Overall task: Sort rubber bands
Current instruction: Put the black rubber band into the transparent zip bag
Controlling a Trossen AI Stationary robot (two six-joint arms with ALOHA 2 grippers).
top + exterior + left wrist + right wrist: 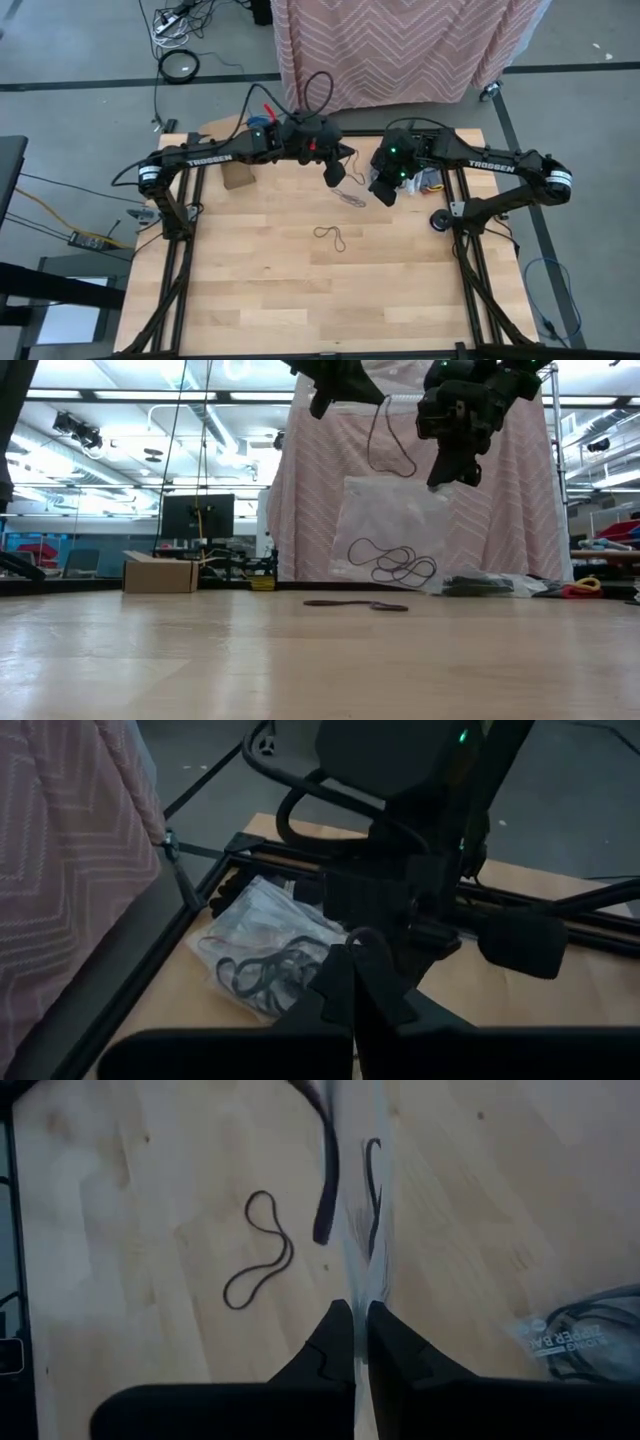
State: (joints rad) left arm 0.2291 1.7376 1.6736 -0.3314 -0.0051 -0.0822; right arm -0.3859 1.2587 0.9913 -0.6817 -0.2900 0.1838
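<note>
Both arms hang over the far middle of the wooden bench [300, 290]. The right end effector [360, 1312] has its fingers pressed together on the edge of a clear plastic bag [400, 530], which dangles below it above the bench; several black rubber bands [392, 563] lie coiled in the bottom of that bag. The left end effector [352, 948] is also pressed together, raised just left of the right one, and seems to pinch a thin black loop [388, 445] that hangs from it, though I cannot tell that for sure. One more black rubber band [332, 236] lies loose in a twisted figure near the middle of the bench, well apart from both arms. Another bag of black bands [262, 952] rests on the far edge of the bench near the pink patterned cloth [400, 45]. A small cardboard box [238, 176] sits on the far left of the bench, under the left arm.
</note>
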